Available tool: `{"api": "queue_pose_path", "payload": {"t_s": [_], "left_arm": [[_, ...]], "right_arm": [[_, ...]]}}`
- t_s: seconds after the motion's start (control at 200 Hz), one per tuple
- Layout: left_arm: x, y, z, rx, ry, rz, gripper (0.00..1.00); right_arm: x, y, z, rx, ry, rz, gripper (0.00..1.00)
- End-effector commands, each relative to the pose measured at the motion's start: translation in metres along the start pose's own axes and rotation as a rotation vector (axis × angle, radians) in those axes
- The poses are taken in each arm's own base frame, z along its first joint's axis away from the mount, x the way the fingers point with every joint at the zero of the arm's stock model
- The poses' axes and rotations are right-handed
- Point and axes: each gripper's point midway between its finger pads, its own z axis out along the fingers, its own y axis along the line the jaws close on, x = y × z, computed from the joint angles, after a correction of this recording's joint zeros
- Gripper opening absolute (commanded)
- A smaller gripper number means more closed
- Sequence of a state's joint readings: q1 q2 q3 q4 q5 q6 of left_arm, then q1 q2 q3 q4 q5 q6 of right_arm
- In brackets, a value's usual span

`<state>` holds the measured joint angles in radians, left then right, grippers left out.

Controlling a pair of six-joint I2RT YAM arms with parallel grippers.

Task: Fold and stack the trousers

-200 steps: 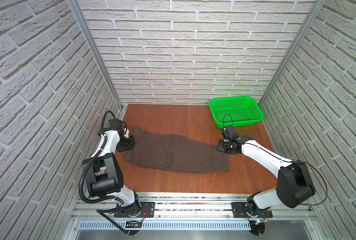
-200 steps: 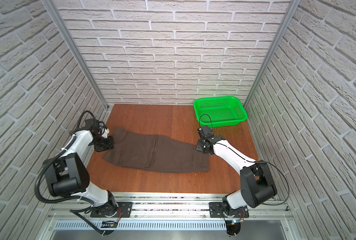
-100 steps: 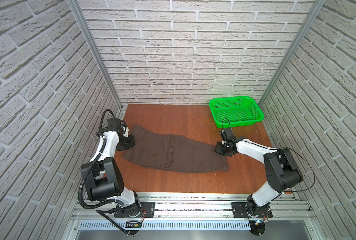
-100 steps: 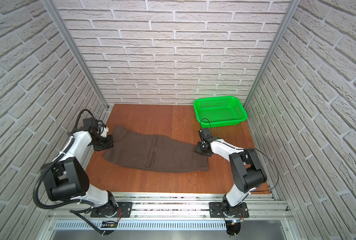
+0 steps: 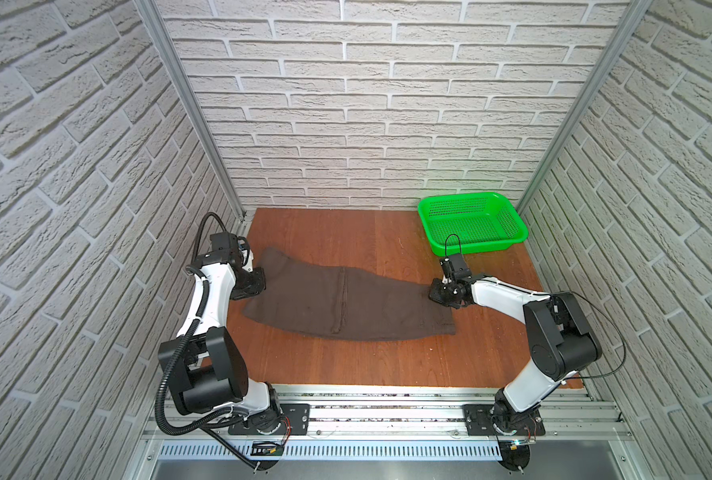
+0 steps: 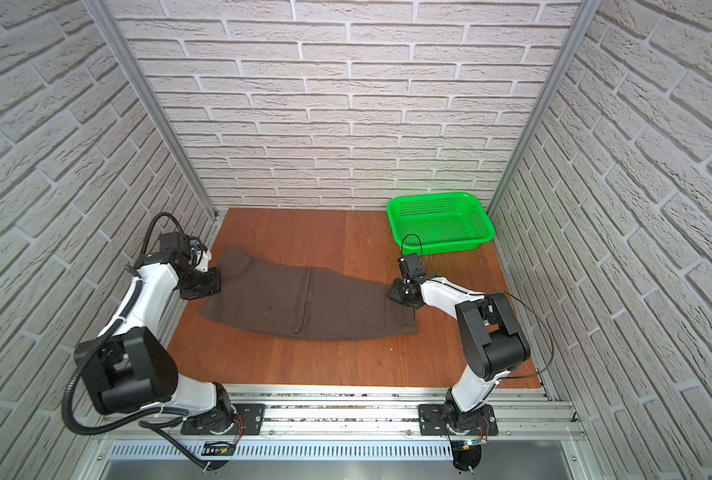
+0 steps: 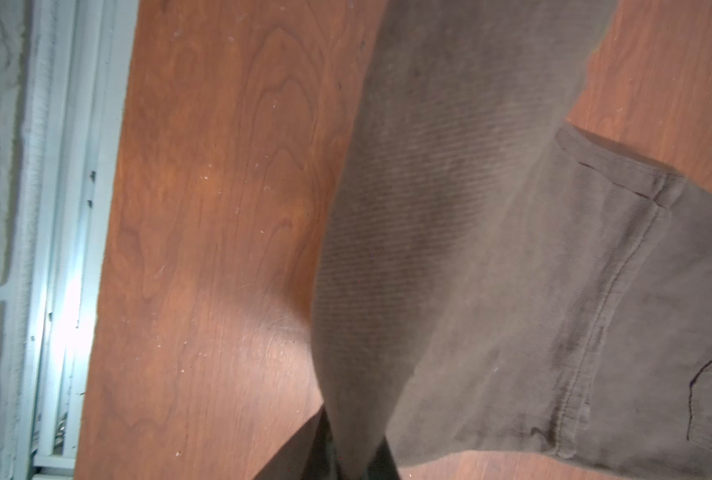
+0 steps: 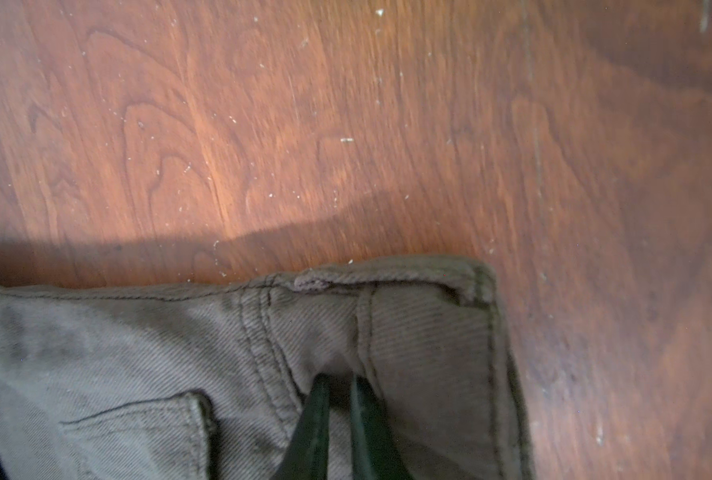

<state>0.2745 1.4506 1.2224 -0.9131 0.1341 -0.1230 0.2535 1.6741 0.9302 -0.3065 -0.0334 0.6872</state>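
Note:
The dark brown trousers (image 5: 346,303) (image 6: 304,303) lie flat across the wooden table (image 5: 337,232), folded lengthwise, waistband to the right. My left gripper (image 5: 258,286) (image 6: 215,284) sits low at their left end. In the left wrist view it (image 7: 356,436) is shut on a pinch of the fabric (image 7: 449,249), which rises from between the dark fingers. My right gripper (image 5: 435,293) (image 6: 393,293) is at the far right corner of the waistband. In the right wrist view its narrow jaws (image 8: 339,380) are closed on puckered cloth beside a seam, close to the waistband edge (image 8: 387,276).
A green perforated basket (image 5: 474,247) (image 6: 441,247) stands at the back right of the table, a short way behind my right gripper. Brick walls close in on both sides. A metal rail (image 5: 366,411) runs along the front edge.
The right arm's elbow has swung inward while its gripper stayed at the waistband corner, shifting slightly left. The left gripper and the trousers have hardly moved.

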Motion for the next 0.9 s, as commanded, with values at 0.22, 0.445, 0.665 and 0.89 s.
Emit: {"api": "queue_pose_path", "payload": {"t_s": [0.22, 0.445, 0.665, 0.89], "left_arm": [[-0.031, 0.022, -0.032, -0.084, -0.12, 0.017, 0.0], [-0.034, 0.031, -0.037, -0.11, -0.124, 0.012, 0.0], [-0.032, 0.017, -0.038, -0.041, -0.128, 0.005, 0.0], [-0.024, 0.002, -0.043, -0.005, -0.12, 0.021, 0.0]], "right_arm": [[0.027, -0.027, -0.026, 0.072, 0.075, -0.053, 0.28], [0.033, -0.029, -0.025, 0.077, 0.1, -0.048, 0.31], [0.044, -0.014, -0.011, -0.009, 0.15, -0.053, 0.32], [0.042, 0.001, -0.015, -0.084, 0.138, -0.05, 0.33]]}}
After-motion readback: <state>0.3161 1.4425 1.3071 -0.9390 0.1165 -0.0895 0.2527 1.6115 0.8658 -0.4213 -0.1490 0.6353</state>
